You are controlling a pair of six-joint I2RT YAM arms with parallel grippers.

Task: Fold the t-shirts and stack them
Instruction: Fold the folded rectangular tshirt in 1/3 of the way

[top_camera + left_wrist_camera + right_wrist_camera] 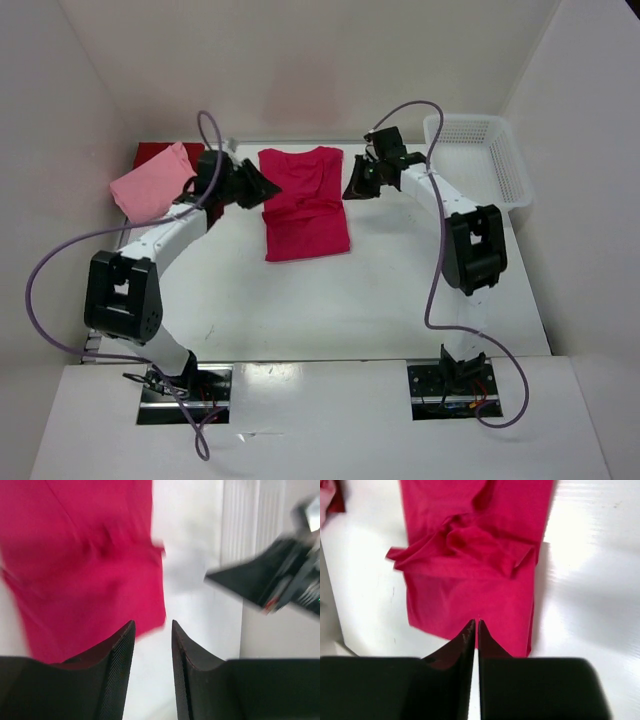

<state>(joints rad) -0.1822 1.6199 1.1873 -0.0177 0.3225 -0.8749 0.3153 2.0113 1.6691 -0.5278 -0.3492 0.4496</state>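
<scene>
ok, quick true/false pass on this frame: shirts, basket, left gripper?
1. The magenta shirt is in the basket. False: it lies on the table, left of the basket.
2. The left gripper is open and holds nothing. True.
3. The pink shirt lies partly over the dark red shirt. True.
4. All three shirts sit in one pile. False: the magenta shirt lies apart from the other two.

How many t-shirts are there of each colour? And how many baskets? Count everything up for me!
Magenta-crimson t-shirt: 1
Light pink t-shirt: 1
Dark red t-shirt: 1
White mesh basket: 1
Total: 4
</scene>
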